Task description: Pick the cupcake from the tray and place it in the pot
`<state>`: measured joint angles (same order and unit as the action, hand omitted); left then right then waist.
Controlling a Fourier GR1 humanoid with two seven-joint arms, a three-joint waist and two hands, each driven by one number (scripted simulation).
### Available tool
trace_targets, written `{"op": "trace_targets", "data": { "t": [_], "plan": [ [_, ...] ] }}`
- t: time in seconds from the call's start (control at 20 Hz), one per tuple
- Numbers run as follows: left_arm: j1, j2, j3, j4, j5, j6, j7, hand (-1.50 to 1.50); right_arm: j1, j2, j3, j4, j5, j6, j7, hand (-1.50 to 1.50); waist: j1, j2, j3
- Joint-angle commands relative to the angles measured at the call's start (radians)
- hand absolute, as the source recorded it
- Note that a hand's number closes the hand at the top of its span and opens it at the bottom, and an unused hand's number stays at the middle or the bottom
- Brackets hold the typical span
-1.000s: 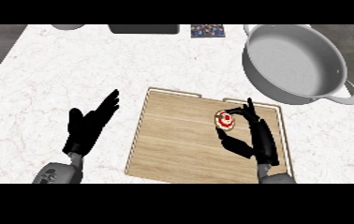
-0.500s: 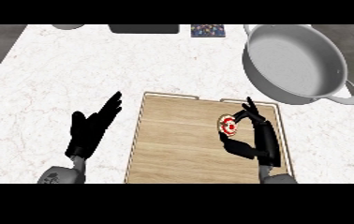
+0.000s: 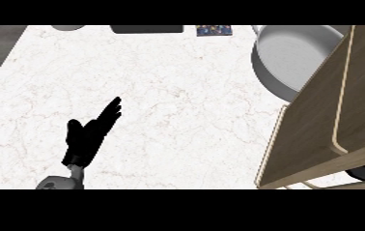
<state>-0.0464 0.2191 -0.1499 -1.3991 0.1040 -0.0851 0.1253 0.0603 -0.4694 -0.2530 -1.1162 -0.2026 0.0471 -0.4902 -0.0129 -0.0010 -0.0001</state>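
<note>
The wooden tray (image 3: 314, 123) now stands tilted up at the right edge of the head view, its underside facing me, and it covers part of the grey pot (image 3: 285, 56) behind it. The cupcake is hidden. A small dark shape (image 3: 355, 173) pokes out below the tray at the lower right; it may be my right hand, and its state does not show. My left hand (image 3: 89, 136) rests open over the white marble counter at the lower left, fingers pointing up and right, holding nothing.
Along the counter's back edge lie a dark flat object (image 3: 146, 29), a small patterned item (image 3: 214, 30) and a grey round thing (image 3: 68, 27) at the top left. White marble counter (image 3: 178, 104) spreads between my left hand and the tray.
The tray has gone from lying flat to tipped up at the far right, overlapping the pot. The cupcake and my right hand have dropped out of sight. My left hand has barely moved.
</note>
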Motion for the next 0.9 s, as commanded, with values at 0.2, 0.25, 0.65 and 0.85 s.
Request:
{"op": "trace_targets", "data": {
  "t": [0.2, 0.25, 0.65, 0.85],
  "plan": [
    [0.013, -0.043, -0.035, -0.049, -0.042, 0.030, 0.052, 0.00, -0.133, -0.214, -0.119, 0.367, 0.064, 0.094, -0.206, 1.50, 0.023, 0.002, 0.002],
    [-0.042, 0.009, 0.037, 0.002, 0.006, -0.022, 0.056, 0.00, -0.044, -0.222, -0.127, 0.258, 0.056, 0.082, -0.182, 1.50, 0.010, 0.001, 0.000],
    [0.001, -0.017, 0.028, -0.007, -0.023, -0.025, 0.029, 0.00, -0.037, -0.265, -0.119, 0.084, 0.154, -0.061, -0.100, 1.50, 0.009, -0.001, -0.001],
    [-0.080, -0.034, 0.035, 0.032, -0.037, -0.010, 0.062, 0.00, -0.155, -0.342, -0.096, -0.037, 0.175, -0.067, 0.160, 1.50, 0.012, 0.000, -0.001]
  ]
}}
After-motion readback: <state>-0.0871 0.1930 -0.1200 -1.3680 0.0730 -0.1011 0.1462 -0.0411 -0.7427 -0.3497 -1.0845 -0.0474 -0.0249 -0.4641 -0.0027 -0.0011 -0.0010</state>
